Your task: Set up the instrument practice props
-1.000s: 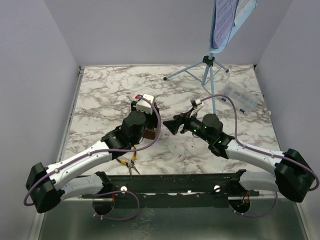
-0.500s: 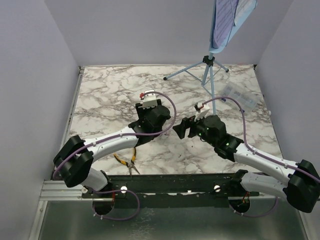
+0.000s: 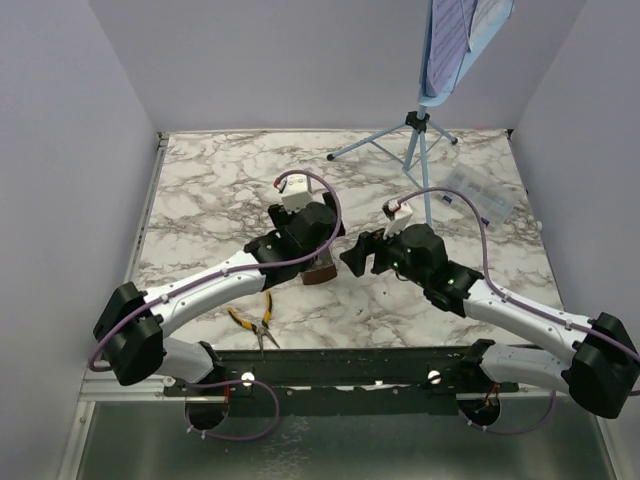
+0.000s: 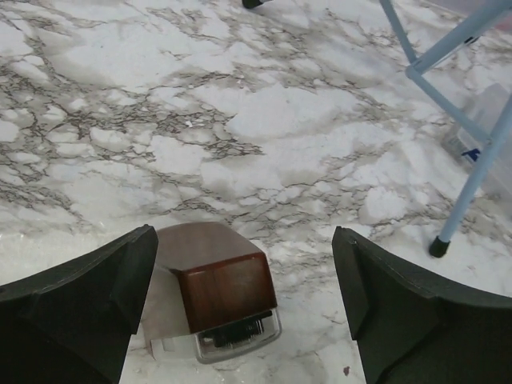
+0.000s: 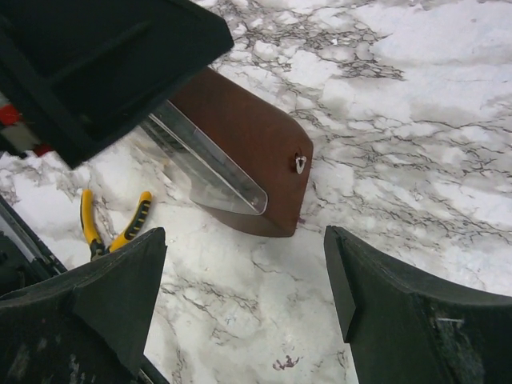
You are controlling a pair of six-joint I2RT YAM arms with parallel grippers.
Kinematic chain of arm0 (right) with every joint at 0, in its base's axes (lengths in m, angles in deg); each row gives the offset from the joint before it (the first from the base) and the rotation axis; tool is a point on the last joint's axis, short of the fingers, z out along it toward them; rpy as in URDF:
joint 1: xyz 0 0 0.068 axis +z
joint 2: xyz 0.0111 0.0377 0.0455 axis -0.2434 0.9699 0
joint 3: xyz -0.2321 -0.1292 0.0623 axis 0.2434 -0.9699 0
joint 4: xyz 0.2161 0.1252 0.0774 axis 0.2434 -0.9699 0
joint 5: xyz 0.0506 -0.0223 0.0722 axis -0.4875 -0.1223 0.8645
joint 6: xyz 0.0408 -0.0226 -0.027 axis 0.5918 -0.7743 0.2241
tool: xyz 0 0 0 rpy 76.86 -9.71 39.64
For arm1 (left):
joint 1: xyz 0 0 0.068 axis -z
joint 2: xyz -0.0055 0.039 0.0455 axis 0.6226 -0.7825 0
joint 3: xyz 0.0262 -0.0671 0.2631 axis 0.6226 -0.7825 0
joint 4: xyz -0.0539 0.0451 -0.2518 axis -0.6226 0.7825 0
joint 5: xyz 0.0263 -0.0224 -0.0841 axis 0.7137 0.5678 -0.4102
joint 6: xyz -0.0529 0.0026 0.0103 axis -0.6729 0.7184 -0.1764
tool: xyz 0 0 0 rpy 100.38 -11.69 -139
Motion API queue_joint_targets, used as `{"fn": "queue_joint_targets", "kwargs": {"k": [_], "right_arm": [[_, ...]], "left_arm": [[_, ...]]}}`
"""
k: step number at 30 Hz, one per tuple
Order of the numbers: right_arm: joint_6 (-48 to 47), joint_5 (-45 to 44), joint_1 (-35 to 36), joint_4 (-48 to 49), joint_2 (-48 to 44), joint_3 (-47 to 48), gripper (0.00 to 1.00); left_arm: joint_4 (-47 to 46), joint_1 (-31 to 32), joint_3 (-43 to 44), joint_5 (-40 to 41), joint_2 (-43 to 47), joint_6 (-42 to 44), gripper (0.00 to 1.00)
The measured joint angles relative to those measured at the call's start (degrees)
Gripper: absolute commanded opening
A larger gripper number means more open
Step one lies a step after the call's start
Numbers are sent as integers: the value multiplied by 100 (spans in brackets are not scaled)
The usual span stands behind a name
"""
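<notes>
The small brown metronome point(image 3: 320, 273) with its clear front cover rests on the marble table, mid-front. My left gripper point(image 4: 244, 300) hangs open above it; the metronome point(image 4: 218, 282) sits between the fingers, close to the left one, held by neither. My right gripper point(image 5: 244, 312) is open and empty just right of the metronome point(image 5: 260, 148). In the top view the left gripper point(image 3: 318, 256) and right gripper point(image 3: 356, 257) face each other over it. The light blue music stand point(image 3: 424, 125) stands at the back right, with the sheet of music point(image 3: 478, 15) on its desk.
Yellow-handled pliers point(image 3: 254, 321) lie near the front edge, left of the metronome, and the pliers point(image 5: 112, 232) show in the right wrist view too. A clear plastic box point(image 3: 481, 196) lies right of the stand's legs point(image 4: 472, 180). Walls close three sides.
My left gripper has opened and let go of the metronome, which now sits on the table. Both arms shifted slightly, and the right jaws opened a little wider.
</notes>
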Motion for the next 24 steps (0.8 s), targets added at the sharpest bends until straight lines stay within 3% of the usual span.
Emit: {"fn": "queue_joint_targets", "kwargs": {"k": [4, 10, 15, 17, 20, 24], "right_arm": [[201, 20, 170, -11, 227, 162, 99], [538, -479, 990, 50, 822, 632, 99], [935, -1624, 1344, -498, 1829, 1738, 99], [1043, -2013, 1370, -695, 2063, 2011, 98], [1086, -2417, 1384, -852, 2371, 2277, 84], [1016, -2566, 1390, -890, 2717, 2439, 84]], "left_arm": [[214, -17, 90, -313, 380, 59, 97], [667, -262, 463, -820, 1202, 922, 99], [861, -1241, 741, -1145, 1700, 1720, 99], [949, -1679, 741, -1255, 1749, 1915, 99], [1051, -2173, 732, -1351, 1753, 2166, 99], [1078, -2363, 527, -1403, 1869, 2297, 99]]}}
